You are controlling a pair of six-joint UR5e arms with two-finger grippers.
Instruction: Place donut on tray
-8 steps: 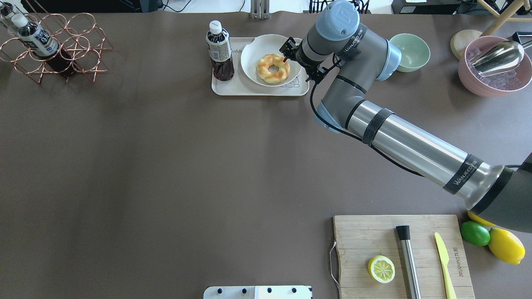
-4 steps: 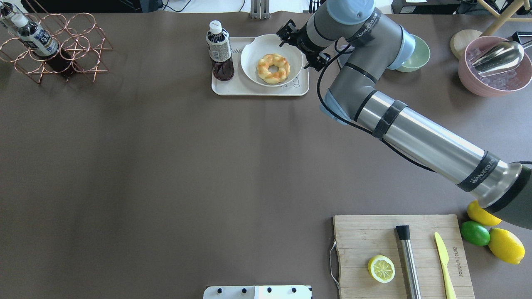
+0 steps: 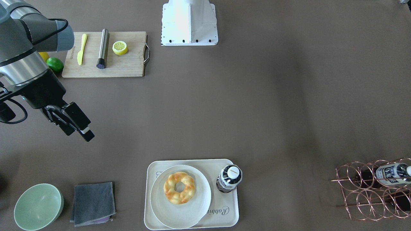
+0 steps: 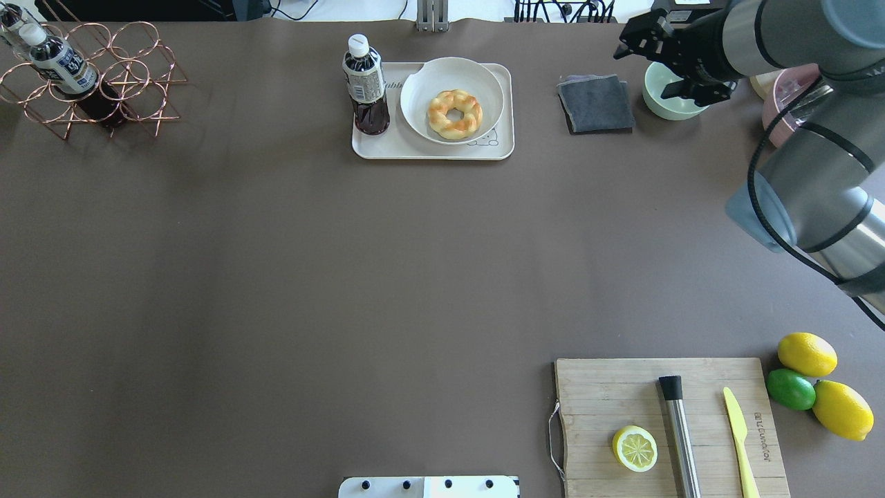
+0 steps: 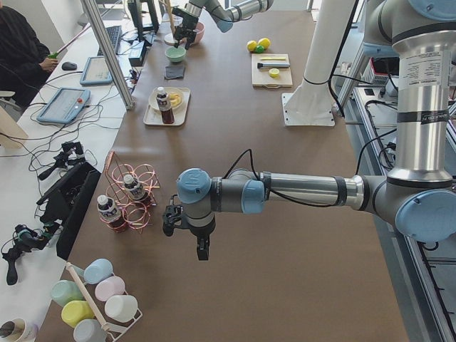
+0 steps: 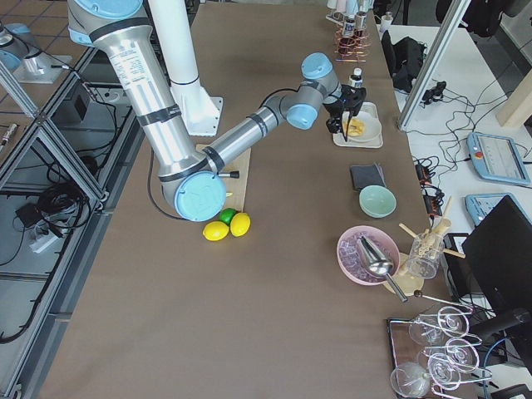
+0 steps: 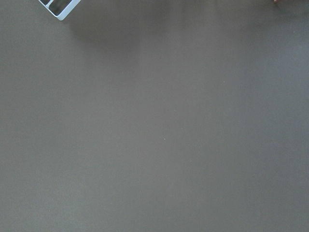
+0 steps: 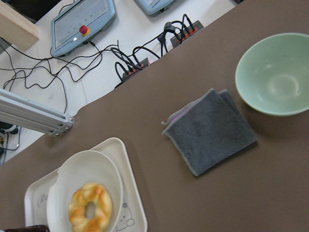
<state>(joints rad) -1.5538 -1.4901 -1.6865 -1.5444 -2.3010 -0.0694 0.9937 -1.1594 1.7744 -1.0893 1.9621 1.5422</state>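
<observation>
Donut point(image 4: 454, 114) sits in the round plate point(image 4: 422, 79), and the plate is on the tray point(image 4: 429, 151) beside the bottle point(image 4: 365, 83). Placement looks done. Right gripper point(image 3: 87, 134) carries nothing, well apart from the tray, up near the green bowl point(image 4: 667, 109); spread or pressed together, can't tell. Left gripper point(image 5: 202, 251): can't tell either. For the retreat: go high, clear of bowl and grey cloth point(image 4: 596, 104).

The donut point(image 4: 454, 114) lies in the plate point(image 4: 425, 86), which sits on the tray point(image 4: 429, 149), well to the left of the right claw point(image 3: 80, 132). A bottle point(image 4: 365, 83) stands on the tray's side away from the claw. Cloth point(image 4: 596, 104) and bowl point(image 3: 38, 207) lie on the worktop point(image 4: 276, 277) near the claw, the cloth between bowl and tray.
</observation>
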